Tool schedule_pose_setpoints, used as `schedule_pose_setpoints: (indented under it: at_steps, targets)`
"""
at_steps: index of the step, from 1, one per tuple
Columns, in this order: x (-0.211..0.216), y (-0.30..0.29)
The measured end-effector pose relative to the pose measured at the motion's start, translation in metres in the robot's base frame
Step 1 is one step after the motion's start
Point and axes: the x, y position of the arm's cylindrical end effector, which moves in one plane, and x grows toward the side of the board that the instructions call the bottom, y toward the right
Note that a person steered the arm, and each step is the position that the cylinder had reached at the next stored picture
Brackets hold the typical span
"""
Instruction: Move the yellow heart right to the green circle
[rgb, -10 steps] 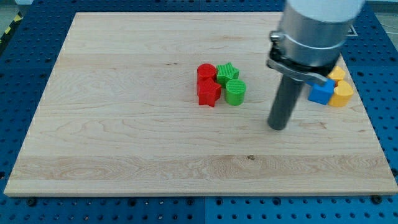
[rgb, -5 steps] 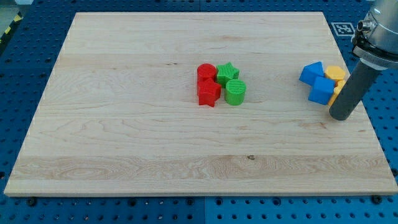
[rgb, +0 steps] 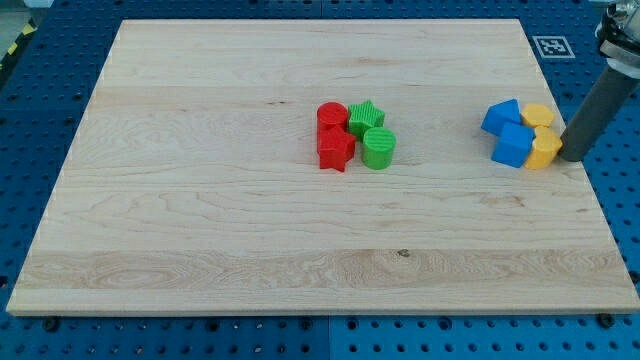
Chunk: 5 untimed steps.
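The yellow heart (rgb: 545, 152) touches my tip (rgb: 574, 157); there is no claw.

The view's right edge cut off my rod above my tip (rgb: 573, 157); both yellow blocks (rgb: 541, 134) sat just right of the blue blocks (rgb: 508, 131).

Pale wooden board (rgb: 200, 230); blue perforated table (rgb: 30, 120) beneath

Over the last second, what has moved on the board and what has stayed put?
My tip swung from the board's middle-right, left of the blue and yellow blocks, around below them to their right side. It now sits right beside the lower yellow block, on the view's right. That block and the blue cube have shifted slightly left; the red pair, green star and green circle stayed clustered at centre.
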Motion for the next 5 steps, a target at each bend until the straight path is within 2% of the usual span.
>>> schedule_pose_setpoints:
  at_steps: [5]
  targets:
    - [-0.012, -0.032]
